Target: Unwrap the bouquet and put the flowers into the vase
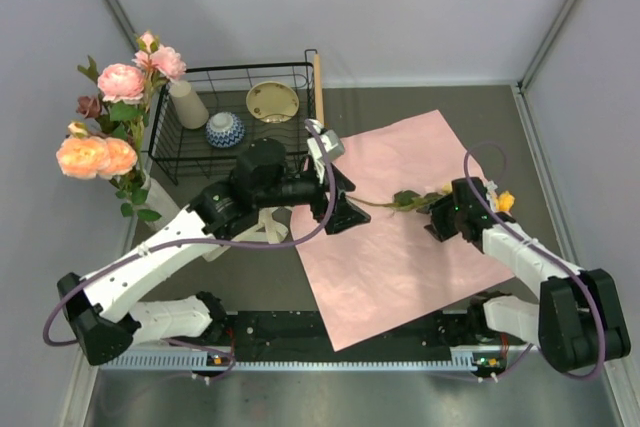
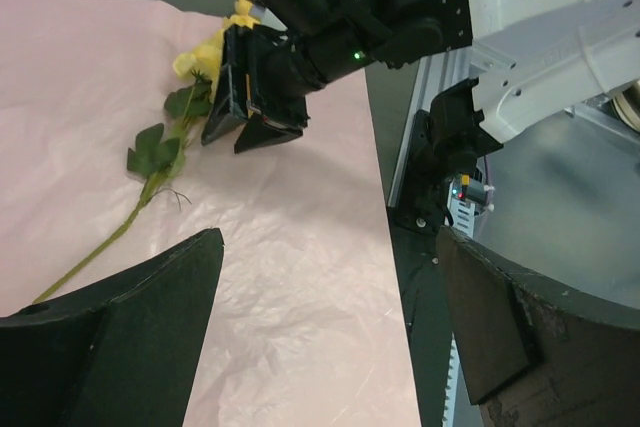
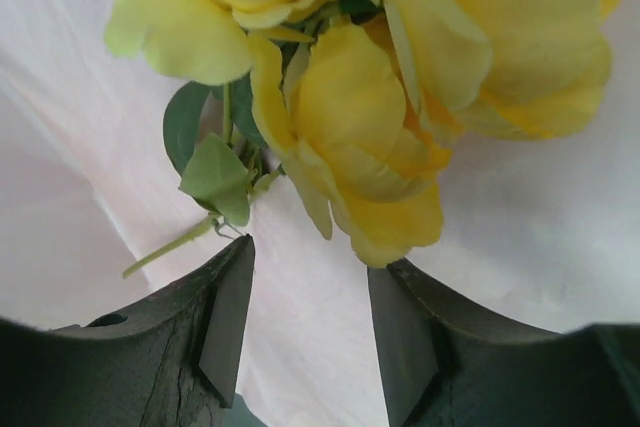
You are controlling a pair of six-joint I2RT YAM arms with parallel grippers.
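The bouquet's paper (image 1: pixel 400 237) lies unwrapped and flat, pink side up. Several yellow roses on a long green stem (image 1: pixel 385 203) lie across it. My right gripper (image 1: pixel 447 215) hovers by the roses' leaves; in its wrist view the rose heads sit just past the right gripper (image 3: pixel 310 259), open with nothing between the jaws. My left gripper (image 1: pixel 350 203) stands wide open over the paper near the stem's end (image 2: pixel 110 242). Pink, mauve and orange flowers (image 1: pixel 110 137) stand in the vase (image 1: pixel 161 197).
A black wire basket (image 1: pixel 190 162) at the back left holds a beige cup (image 1: pixel 187 104), a blue-and-white bowl (image 1: pixel 225 129) and a cream plate (image 1: pixel 272 101). A wooden stick (image 1: pixel 319 87) leans at its right side. Grey walls close in on both sides.
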